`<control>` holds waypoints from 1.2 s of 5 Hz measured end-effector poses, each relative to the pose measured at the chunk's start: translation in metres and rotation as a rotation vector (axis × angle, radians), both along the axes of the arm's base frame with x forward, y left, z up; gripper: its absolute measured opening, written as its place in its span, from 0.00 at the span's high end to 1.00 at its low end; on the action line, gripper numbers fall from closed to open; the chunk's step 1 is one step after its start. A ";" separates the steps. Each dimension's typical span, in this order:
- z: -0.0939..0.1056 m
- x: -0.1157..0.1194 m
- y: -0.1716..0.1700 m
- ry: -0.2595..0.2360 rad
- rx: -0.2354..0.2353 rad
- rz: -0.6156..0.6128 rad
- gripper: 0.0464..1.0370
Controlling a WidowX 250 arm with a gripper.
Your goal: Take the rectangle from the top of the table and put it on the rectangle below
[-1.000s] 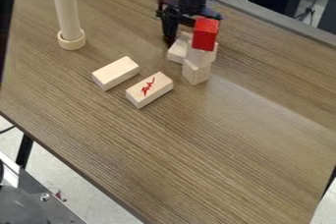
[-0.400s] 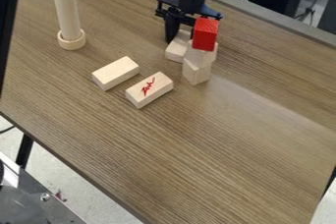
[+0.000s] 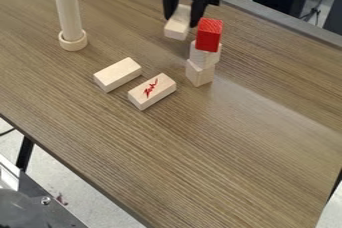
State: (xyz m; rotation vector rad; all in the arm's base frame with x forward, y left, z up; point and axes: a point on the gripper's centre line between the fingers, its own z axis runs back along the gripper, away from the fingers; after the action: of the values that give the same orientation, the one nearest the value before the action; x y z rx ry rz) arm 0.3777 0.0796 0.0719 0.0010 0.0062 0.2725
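Hand (image 3: 181, 20) clamps rectangular wooden block (image 3: 177, 29) toward far edge of bench (image 3: 220, 147), near red-topped stack (image 3: 203, 58). Block probably light, rigid, smooth, hardly fragile; best pinched midway along long sides, since off-centre grip could let it tilt.

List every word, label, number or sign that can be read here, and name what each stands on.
Red handwritten scrawl, on top of the nearest wooden block: looks like a few joined letters, too blurred to quote.
No other text can be made out.
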 end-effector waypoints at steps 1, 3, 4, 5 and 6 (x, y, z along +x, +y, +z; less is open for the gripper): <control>-0.003 -0.009 0.004 0.039 -0.007 0.003 0.48; -0.015 -0.025 0.020 0.175 0.040 -0.123 0.48; -0.022 -0.034 0.029 0.221 0.080 -0.300 0.48; -0.033 -0.047 0.027 0.177 0.027 -0.462 0.48; -0.024 -0.055 0.031 0.100 -0.017 -0.487 0.48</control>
State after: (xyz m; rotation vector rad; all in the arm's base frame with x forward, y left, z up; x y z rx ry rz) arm 0.3230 0.1110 0.0482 -0.0010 0.1068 -0.2146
